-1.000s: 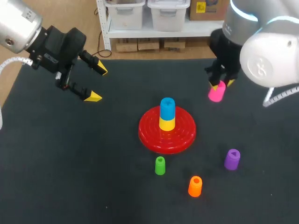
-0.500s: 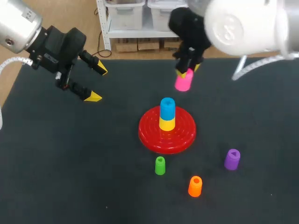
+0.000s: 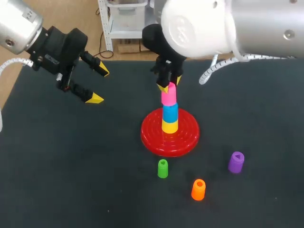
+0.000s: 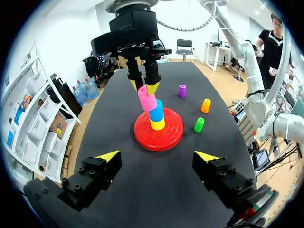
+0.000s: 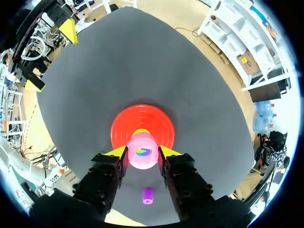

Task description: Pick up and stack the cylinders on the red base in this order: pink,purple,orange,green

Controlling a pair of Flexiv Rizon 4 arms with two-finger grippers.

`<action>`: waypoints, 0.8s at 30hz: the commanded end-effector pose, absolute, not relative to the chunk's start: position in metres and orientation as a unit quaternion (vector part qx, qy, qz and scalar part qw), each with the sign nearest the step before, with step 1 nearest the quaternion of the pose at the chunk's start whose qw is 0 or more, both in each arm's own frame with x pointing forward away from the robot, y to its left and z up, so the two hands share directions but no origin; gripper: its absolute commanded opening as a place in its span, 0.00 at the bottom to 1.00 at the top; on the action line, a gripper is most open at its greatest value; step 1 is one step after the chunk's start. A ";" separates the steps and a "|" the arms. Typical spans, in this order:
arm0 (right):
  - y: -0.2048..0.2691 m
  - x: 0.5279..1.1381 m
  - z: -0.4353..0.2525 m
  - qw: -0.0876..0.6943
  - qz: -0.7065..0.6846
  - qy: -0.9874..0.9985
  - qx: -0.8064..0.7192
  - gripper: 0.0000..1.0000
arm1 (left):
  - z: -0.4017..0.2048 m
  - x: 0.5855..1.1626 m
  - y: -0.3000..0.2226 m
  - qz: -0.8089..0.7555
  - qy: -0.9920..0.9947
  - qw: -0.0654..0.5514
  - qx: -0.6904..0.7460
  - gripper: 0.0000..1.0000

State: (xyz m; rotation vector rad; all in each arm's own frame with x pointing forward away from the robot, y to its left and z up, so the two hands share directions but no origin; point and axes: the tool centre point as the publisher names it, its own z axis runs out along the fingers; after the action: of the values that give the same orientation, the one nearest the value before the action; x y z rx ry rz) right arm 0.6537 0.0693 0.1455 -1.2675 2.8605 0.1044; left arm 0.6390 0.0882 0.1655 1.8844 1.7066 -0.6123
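The right gripper (image 3: 167, 85) has its two fingers squeezed on the pink cylinder (image 3: 168, 96), one on each side near the top. The pink cylinder is right over the middle of the red base (image 3: 152, 138). It touches the top of a blue cylinder (image 3: 170, 112), and that one sits on a yellow cylinder (image 3: 169, 126). From the left wrist view the pink one leans a bit.

I think these cylinders are small, light and hard, with smooth sides that can slip. It is best to pinch them on the sides, up high, so the bottom is free to fit over the one below.

The green cylinder (image 3: 162, 168), orange cylinder (image 3: 198, 189) and purple cylinder (image 3: 235, 162) stand on the robot's side of the red base. The left gripper (image 3: 99, 84) hangs well off to the left of the red base, spread wide with nothing in it.
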 end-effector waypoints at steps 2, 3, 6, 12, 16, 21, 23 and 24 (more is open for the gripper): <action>0.069 0.649 0.151 0.007 0.037 0.912 -0.407 0.00 | 0.165 0.640 0.088 -0.227 0.629 0.260 0.696 1.00; 0.068 0.648 0.152 0.008 0.037 0.912 -0.408 0.00 | 0.165 0.640 0.088 -0.227 0.629 0.260 0.696 1.00; 0.065 0.643 0.154 0.010 0.038 0.911 -0.411 0.00 | 0.165 0.640 0.088 -0.227 0.629 0.260 0.696 1.00; 0.060 0.639 0.154 0.011 0.036 0.910 -0.412 0.00 | 0.165 0.640 0.088 -0.227 0.629 0.260 0.696 1.00; 0.061 0.638 0.150 0.013 0.032 0.909 -0.414 0.00 | 0.165 0.640 0.088 -0.227 0.629 0.260 0.696 1.00; 0.062 0.639 0.141 0.017 0.024 0.910 -0.414 0.00 | 0.165 0.640 0.088 -0.227 0.629 0.260 0.696 1.00; 0.062 0.638 0.138 0.015 0.024 0.910 -0.413 0.00 | 0.165 0.640 0.088 -0.227 0.629 0.260 0.696 1.00; 0.062 0.638 0.137 0.015 0.025 0.911 -0.412 0.00 | 0.165 0.640 0.088 -0.227 0.629 0.260 0.696 1.00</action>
State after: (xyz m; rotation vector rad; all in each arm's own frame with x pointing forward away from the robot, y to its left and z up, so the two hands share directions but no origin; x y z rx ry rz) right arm 0.6400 0.0632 0.1432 -1.2861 2.8375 0.0777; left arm 0.6390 0.0882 0.1654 1.8844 1.7067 -0.6123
